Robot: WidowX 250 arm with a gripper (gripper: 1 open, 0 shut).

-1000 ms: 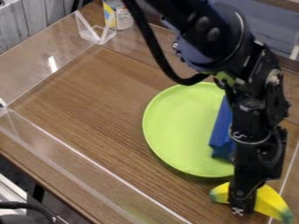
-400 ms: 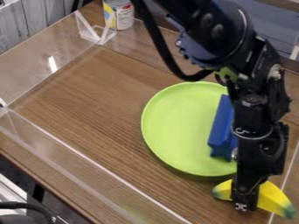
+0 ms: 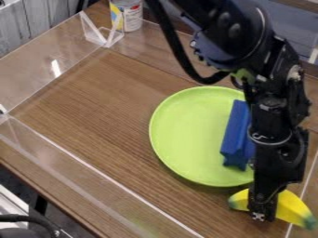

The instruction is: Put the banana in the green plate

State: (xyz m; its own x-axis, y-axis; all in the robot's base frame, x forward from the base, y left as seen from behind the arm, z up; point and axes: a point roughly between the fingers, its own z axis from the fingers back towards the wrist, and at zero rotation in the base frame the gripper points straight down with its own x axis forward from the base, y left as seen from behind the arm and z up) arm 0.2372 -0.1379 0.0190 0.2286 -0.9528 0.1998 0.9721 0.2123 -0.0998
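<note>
The yellow banana (image 3: 289, 212) lies on the wooden table at the bottom right, just outside the rim of the green plate (image 3: 187, 139). My gripper (image 3: 258, 212) points steeply down onto the banana's middle, and its fingers are closed around it. The banana's ends stick out on both sides of the fingers. The black arm rises from there over the plate's right part and hides some of it.
A blue ridged block (image 3: 236, 139) lies on the right side of the plate, next to the arm. Clear acrylic walls (image 3: 50, 65) fence the table on the left and front. A small can (image 3: 121, 14) stands at the back.
</note>
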